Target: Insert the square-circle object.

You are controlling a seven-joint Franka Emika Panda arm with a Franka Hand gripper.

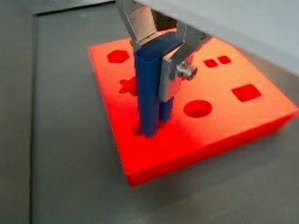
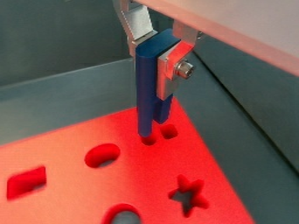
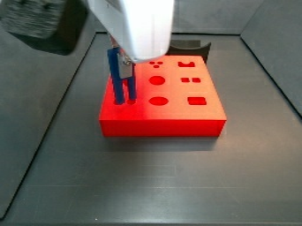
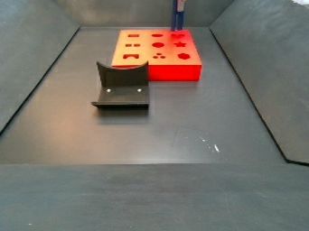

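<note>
My gripper (image 1: 159, 66) is shut on the square-circle object (image 1: 149, 87), a long bright blue peg held upright between the silver fingers (image 1: 177, 68). Both wrist views show the same grasp, with the gripper (image 2: 162, 65) high on the peg (image 2: 147, 92). The peg's lower end meets the top of the red block (image 1: 239, 122) beside a small square hole (image 2: 170, 131). I cannot tell whether the tip is in a hole. In a side view the peg (image 3: 120, 79) stands at the block's (image 3: 165, 125) left part. In a side view the peg (image 4: 179, 13) stands over the block's (image 4: 135, 60) far edge.
The block's top has shaped holes: a hexagon (image 1: 117, 56), a round one (image 1: 198, 108), a square (image 1: 244, 93) and a star (image 2: 184, 194). The dark fixture (image 4: 121, 86) stands on the grey floor near the block; it also shows behind the block (image 3: 189, 44). Sloping grey walls (image 4: 36, 81) surround the floor.
</note>
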